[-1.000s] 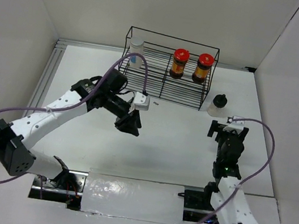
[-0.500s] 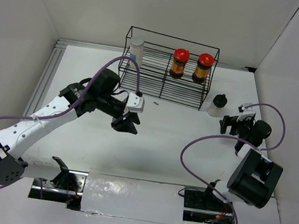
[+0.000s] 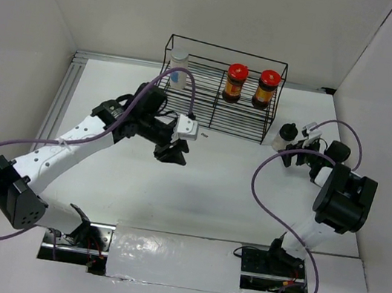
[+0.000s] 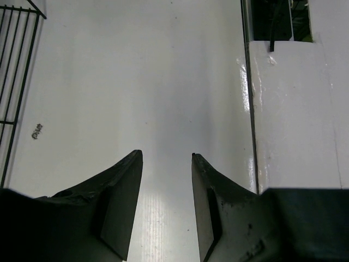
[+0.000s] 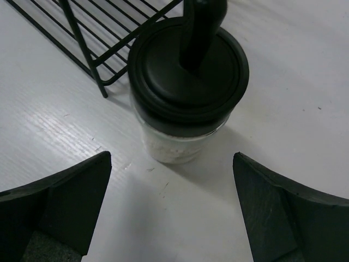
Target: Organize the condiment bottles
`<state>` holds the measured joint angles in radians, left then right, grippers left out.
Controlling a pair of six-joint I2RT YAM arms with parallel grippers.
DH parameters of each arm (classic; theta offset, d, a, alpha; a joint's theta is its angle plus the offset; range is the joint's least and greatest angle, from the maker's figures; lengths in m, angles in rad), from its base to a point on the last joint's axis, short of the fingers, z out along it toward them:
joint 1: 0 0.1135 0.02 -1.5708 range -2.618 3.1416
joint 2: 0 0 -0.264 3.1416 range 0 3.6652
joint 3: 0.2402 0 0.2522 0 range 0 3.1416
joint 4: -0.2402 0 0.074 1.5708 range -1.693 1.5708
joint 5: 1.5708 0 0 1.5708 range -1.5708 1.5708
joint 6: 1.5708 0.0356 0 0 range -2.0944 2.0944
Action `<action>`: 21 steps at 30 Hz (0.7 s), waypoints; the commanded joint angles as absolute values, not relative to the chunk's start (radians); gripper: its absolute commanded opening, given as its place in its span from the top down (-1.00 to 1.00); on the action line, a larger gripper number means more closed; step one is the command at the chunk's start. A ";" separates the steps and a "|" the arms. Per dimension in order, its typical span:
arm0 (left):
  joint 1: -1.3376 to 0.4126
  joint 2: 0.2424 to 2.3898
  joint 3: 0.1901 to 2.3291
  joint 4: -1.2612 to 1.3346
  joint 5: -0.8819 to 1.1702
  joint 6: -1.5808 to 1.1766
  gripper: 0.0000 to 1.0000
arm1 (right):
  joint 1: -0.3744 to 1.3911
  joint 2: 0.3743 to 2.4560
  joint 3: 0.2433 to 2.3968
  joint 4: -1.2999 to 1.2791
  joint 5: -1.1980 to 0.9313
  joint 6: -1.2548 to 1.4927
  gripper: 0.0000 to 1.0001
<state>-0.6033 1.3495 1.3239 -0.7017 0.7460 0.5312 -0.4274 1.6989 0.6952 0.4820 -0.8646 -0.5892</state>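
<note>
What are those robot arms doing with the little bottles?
They are tidying bottles into the wire rack. Three are in it already: a white-capped bottle at the left end and two red-capped bottles further right. The black-capped bottle stands upright on the table by the rack's right end. The right gripper is open and lined up on it, not touching it yet. The left gripper is partly open and empty, over bare table in front of the rack.
</note>
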 commanded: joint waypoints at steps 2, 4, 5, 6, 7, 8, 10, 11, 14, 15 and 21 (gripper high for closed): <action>-0.598 1.385 1.391 -0.683 0.735 0.569 -0.07 | -0.413 1.784 0.791 0.479 -0.936 -0.649 -0.94; -0.598 1.404 1.402 -0.680 0.723 0.569 -0.06 | -0.414 1.812 0.822 0.479 -0.949 -0.652 -0.94; -0.598 1.416 1.407 -0.677 0.709 0.571 -0.06 | -0.414 1.831 0.839 0.482 -0.966 -0.653 -0.93; -0.597 1.419 1.411 -0.680 0.704 0.571 -0.06 | -0.414 1.842 0.847 0.482 -0.974 -0.661 -0.93; -0.597 1.423 1.420 -0.683 0.703 0.569 -0.06 | -0.413 1.850 0.856 0.473 -0.982 -0.667 -0.93; -0.597 1.428 1.424 -0.686 0.701 0.569 -0.06 | -0.408 1.859 0.867 0.459 -0.985 -0.682 -0.92; -0.597 1.439 1.433 -0.690 0.703 0.565 -0.06 | -0.396 1.881 0.899 0.424 -0.992 -0.718 -0.90; -0.597 1.445 1.437 -0.695 0.704 0.566 -0.06 | -0.391 1.885 0.913 0.417 -0.994 -0.732 -0.90; -0.597 1.453 1.443 -0.693 0.700 0.561 -0.06 | -0.388 1.907 0.931 0.417 -0.996 -0.736 -0.88; -0.597 1.454 1.443 -0.690 0.698 0.557 -0.06 | -0.387 1.917 0.937 0.404 -1.006 -0.742 -0.87; -0.597 1.465 1.450 -0.687 0.699 0.555 -0.06 | -0.388 1.940 0.976 0.328 -1.035 -0.805 -0.73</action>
